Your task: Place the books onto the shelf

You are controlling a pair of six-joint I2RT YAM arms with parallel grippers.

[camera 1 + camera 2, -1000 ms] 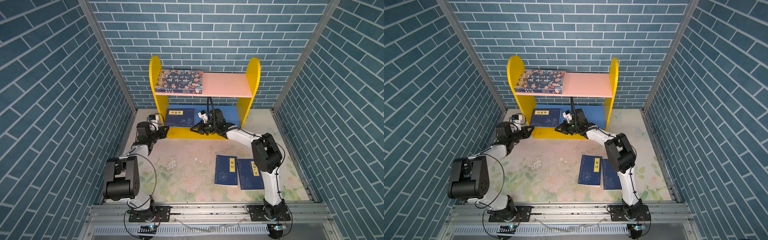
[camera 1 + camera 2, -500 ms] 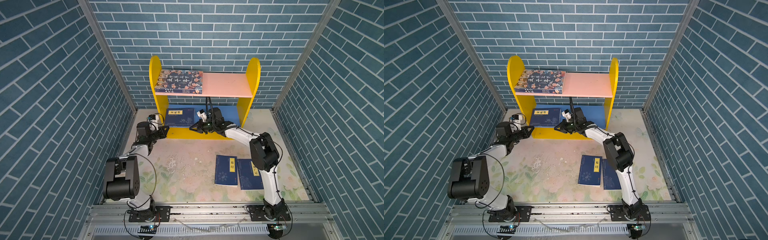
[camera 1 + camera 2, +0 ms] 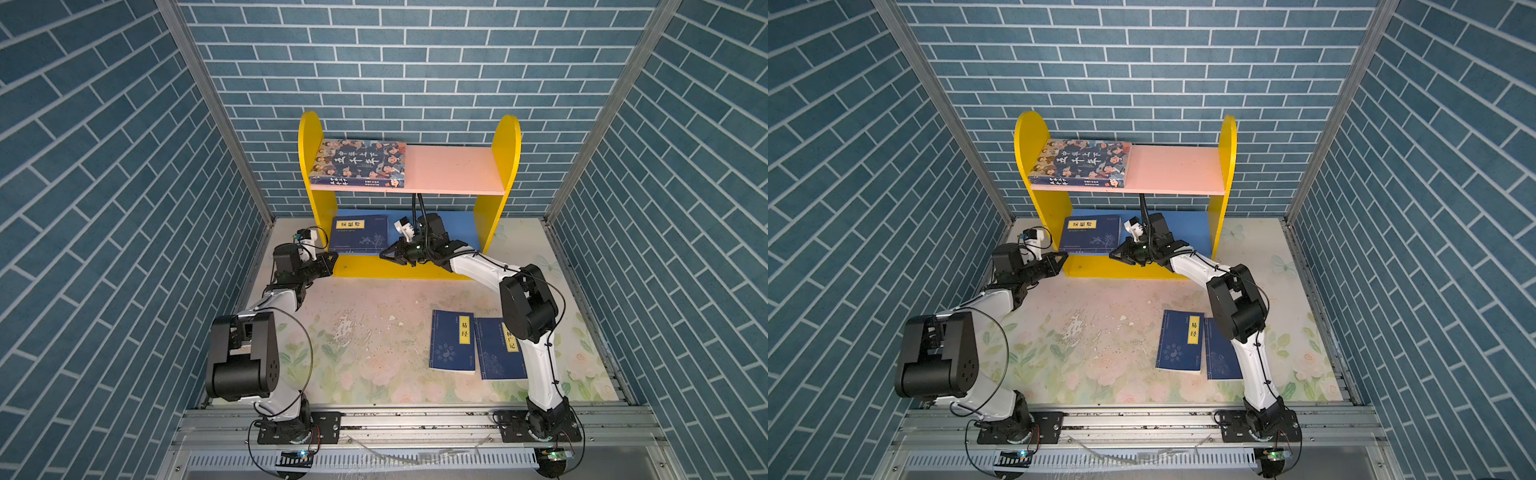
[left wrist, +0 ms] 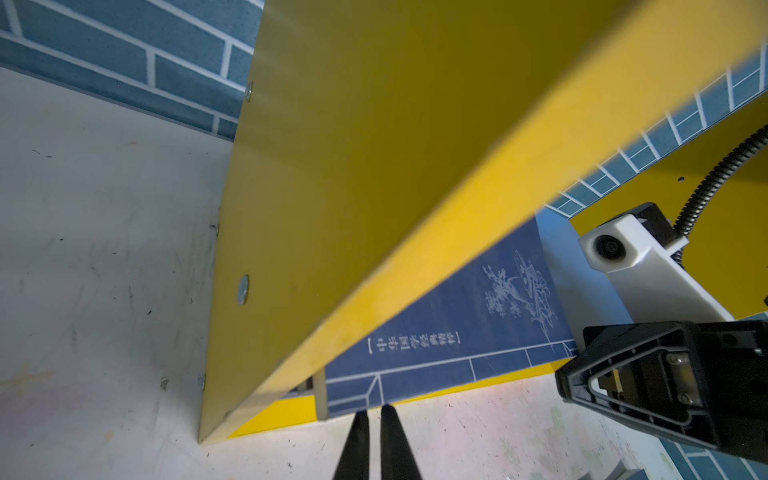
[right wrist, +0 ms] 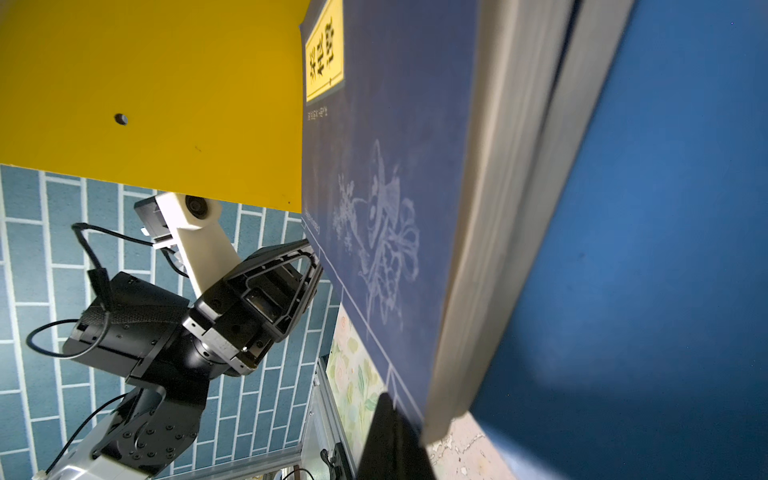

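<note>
**3 books shelved, 2 on the table**

The shelf (image 3: 505,166) is seen at the back of the table (image 3: 365,332). The large book (image 3: 359,164) is laid flat on the left of the pink upper board. A navy book (image 3: 361,235) is laid on the blue lower board, with a second seen beneath it in the right wrist view. 2 more navy books (image 3: 453,340) are laid side by side on the table. The left gripper (image 3: 333,258) and right gripper (image 3: 383,254) are both closed on nothing, just beside the shelved navy book's front corners.
</note>
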